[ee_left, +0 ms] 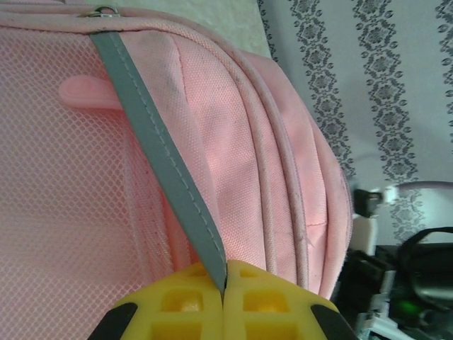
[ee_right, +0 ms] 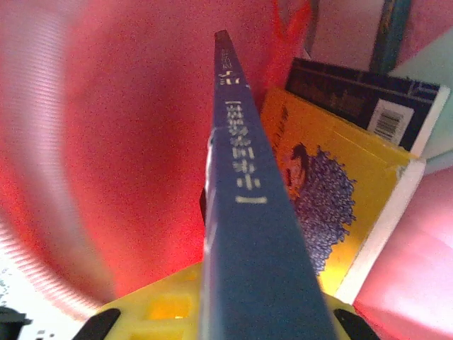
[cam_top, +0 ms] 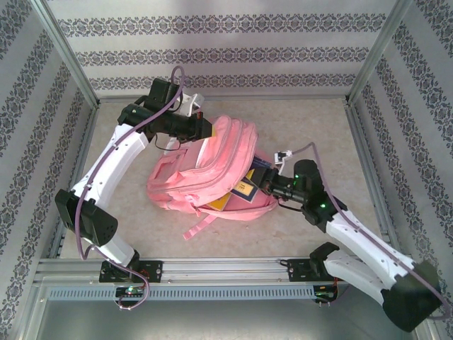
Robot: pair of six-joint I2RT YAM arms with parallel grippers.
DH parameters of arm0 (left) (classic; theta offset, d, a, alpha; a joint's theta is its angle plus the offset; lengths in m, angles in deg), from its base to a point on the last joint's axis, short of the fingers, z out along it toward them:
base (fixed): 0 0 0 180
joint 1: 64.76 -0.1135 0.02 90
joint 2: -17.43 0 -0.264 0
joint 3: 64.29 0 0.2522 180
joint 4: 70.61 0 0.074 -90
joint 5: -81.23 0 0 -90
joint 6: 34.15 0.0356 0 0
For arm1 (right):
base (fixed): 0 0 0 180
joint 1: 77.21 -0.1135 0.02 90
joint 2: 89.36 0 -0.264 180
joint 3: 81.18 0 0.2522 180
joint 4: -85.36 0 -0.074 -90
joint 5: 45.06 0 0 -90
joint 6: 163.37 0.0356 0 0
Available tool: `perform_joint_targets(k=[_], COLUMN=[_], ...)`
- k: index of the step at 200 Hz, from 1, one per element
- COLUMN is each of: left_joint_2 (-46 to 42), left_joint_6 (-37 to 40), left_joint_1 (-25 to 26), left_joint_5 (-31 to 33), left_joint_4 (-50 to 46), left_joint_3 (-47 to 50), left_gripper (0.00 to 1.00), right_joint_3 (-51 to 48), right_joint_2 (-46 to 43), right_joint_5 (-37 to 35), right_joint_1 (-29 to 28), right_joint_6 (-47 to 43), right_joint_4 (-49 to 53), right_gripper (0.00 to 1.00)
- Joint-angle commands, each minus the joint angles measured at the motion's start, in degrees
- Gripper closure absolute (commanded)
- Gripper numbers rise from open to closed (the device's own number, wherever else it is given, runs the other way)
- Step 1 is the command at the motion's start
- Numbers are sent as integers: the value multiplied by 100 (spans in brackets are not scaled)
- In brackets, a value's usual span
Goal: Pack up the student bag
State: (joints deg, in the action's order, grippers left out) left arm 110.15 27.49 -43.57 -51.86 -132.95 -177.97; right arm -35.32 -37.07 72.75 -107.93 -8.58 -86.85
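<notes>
The student bag [cam_top: 202, 173], a big pink backpack, lies on its side mid-table with its open mouth facing right. My left gripper [ee_left: 225, 283] is shut on a grey strap [ee_left: 159, 149] at the bag's top end, next to pink mesh, and sits at the bag's far edge [cam_top: 207, 130] in the top view. My right gripper [ee_right: 248, 290] is shut on a blue book [ee_right: 244, 191], held spine-up and pointing into the bag's pink interior [ee_right: 106, 142]. This gripper [cam_top: 267, 181] is at the bag's mouth. A yellow book [ee_right: 333, 191] and a dark blue book [ee_right: 368, 99] lie inside, to the right.
Books [cam_top: 241, 190] stick out of the bag's opening in the top view. A loose pink strap [cam_top: 198, 227] trails toward the near rail. Patterned walls and metal frame posts [cam_top: 357, 71] enclose the beige table [cam_top: 311, 127].
</notes>
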Motion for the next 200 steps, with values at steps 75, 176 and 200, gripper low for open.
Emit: perform_joint_targets(k=[75,176,200], left_joint_2=[-554,-972,-948], left_joint_6=[-981,-1172,-1582], left_joint_1=[-70,-105,-92], left_joint_5=[-575,517,714], left_joint_4=[2069,2165,2596], left_joint_3=[697,1191,1504], left_gripper=[100,100,100], right_joint_3=[1873,1177,1004], right_joint_2=[3917,1346,517], right_joint_5=[275,-764,-1362], right_joint_1=[-817,-8,211], right_joint_6=[205,-1782,-2166], right_joint_4=[-2075,603,1566], right_gripper=[87,10,9])
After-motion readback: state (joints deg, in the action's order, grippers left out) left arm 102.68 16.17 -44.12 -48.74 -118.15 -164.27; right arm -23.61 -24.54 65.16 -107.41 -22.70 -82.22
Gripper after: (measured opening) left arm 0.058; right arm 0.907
